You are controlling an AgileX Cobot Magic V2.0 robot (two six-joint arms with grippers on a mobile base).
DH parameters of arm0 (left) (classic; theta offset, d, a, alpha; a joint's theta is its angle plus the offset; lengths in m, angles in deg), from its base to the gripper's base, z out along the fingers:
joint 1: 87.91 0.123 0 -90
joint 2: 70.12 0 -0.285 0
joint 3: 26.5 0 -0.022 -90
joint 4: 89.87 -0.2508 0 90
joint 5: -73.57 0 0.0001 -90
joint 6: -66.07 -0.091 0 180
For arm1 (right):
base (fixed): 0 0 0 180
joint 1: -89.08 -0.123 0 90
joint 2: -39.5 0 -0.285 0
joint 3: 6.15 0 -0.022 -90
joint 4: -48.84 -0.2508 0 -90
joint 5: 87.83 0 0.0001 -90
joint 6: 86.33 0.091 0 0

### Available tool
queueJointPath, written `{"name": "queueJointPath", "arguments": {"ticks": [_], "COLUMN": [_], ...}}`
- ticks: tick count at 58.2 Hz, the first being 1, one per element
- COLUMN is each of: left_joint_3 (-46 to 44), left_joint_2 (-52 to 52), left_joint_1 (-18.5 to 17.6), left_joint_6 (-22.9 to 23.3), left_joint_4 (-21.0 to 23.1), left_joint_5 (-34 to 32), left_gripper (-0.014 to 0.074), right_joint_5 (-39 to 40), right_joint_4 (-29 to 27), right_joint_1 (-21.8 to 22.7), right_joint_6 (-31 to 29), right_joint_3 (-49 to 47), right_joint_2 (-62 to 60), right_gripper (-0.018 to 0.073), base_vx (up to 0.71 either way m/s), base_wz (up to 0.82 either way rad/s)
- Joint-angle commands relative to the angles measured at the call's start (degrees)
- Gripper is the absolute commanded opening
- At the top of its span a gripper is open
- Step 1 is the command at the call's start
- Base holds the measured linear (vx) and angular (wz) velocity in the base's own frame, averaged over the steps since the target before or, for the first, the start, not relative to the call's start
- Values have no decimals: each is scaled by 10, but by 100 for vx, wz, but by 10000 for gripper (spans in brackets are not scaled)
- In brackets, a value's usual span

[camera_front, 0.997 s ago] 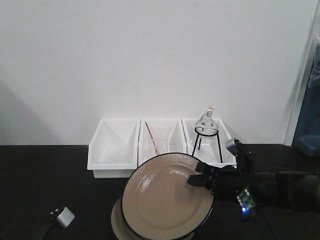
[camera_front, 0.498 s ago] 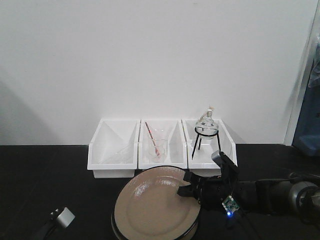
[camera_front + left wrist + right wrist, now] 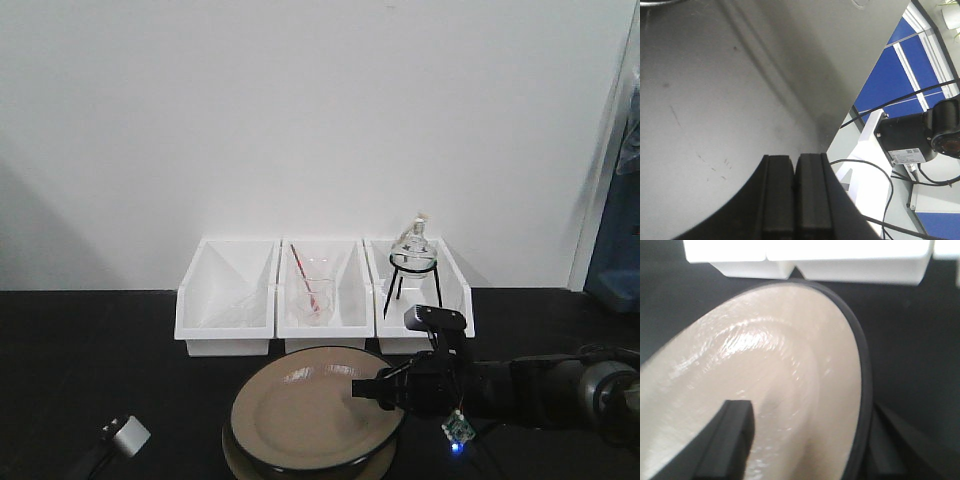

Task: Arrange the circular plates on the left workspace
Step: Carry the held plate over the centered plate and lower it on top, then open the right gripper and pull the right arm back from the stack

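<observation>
Two circular plates are stacked at the front middle of the black bench top. The upper plate, beige with a dark rim, lies slightly tilted on the lower plate, of which only the front edge shows. My right gripper reaches in from the right and is open around the upper plate's right rim. In the right wrist view one finger lies on the plate's face and the other sits outside the rim. My left gripper is shut and empty, facing a grey surface.
Three white bins stand against the wall behind the plates: the left bin, the middle one with a beaker and red rod, the right one with a flask on a black tripod. The small grey object front left is part of my left arm.
My right gripper has lowered the upper plate from a steep tilt down onto the lower plate and shifted a little left. The left gripper has not visibly moved.
</observation>
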Motion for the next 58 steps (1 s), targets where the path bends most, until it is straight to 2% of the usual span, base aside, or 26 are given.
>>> {"name": "queueJointPath", "arguments": {"ticks": [1, 8, 19, 24, 28, 32, 37, 43, 45, 50, 55, 58], "left_joint_3": [-11, -11, -11, -11, -11, -11, -12, -27, -42, -86, -147, -184], "left_joint_2": [-22, -22, -22, -22, -22, -19, -19, -19, -19, -19, -20, -21], "left_joint_1": [-2, -2, -2, -2, -1, 0, 5, 28, 40, 64, 80, 85], "left_joint_6": [2, 3, 35, 68, 125, 193, 295, 422, 458, 534, 587, 594], "left_joint_4": [35, 35, 32, 20, -16, -82, -209, -358, -422, -537, -613, -632], "left_joint_5": [24, 17, 3, -20, -64, -128, -209, -255, -262, -272, -268, -263], "left_gripper": [-1, -1, -1, -1, -1, -1, -1, -1, -1, -1, -1, -1], "right_joint_5": [20, 68, 113, 118, 118, 115, 98, 69, 59, 51, 53, 53], "right_joint_4": [-20, -21, -20, -14, -2, 38, 122, 238, 275, 367, 446, 488], "right_joint_1": [-1, 3, 22, 35, 45, 51, 55, 55, 55, 55, 55, 55], "right_joint_6": [-55, -85, -71, -43, -4, 49, 111, 194, 226, 307, 385, 428], "right_joint_3": [-18, -18, -18, -18, -16, -10, 5, 32, 42, 69, 99, 117], "right_joint_2": [-50, -64, -92, -115, -139, -168, -211, -271, -292, -344, -395, -430], "right_gripper": [512, 512, 490, 414, 308, 166, -17, -11, -8, -4, -4, -4], "base_vx": [0, 0, 0, 0, 0, 0, 0, 0, 0, 0, 0, 0], "base_wz": [0, 0, 0, 0, 0, 0, 0, 0, 0, 0, 0, 0]}}
